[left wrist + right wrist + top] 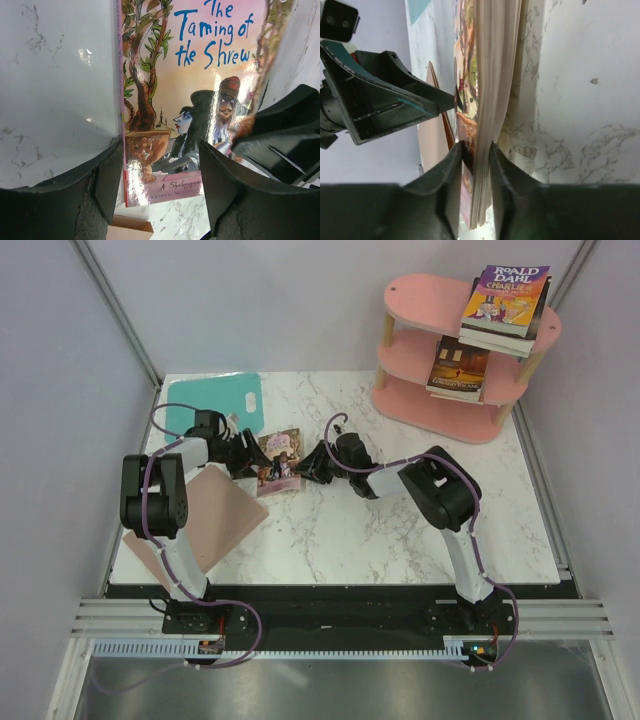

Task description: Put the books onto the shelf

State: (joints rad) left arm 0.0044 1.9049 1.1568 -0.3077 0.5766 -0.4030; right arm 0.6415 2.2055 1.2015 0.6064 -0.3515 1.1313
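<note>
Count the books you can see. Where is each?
3: Roald Dahl on the shelf's top board, a dark book on its middle board, The Taming of the Shrew in the right gripper. More may hide under the shelved ones.

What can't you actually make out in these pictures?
- Left wrist view: the author line on the Shrew book, its end hidden behind the left pincer.
- Right wrist view: that book's cover, seen only edge-on.
- Top view: the title of the dark book on the shelf, too small to read.
</note>
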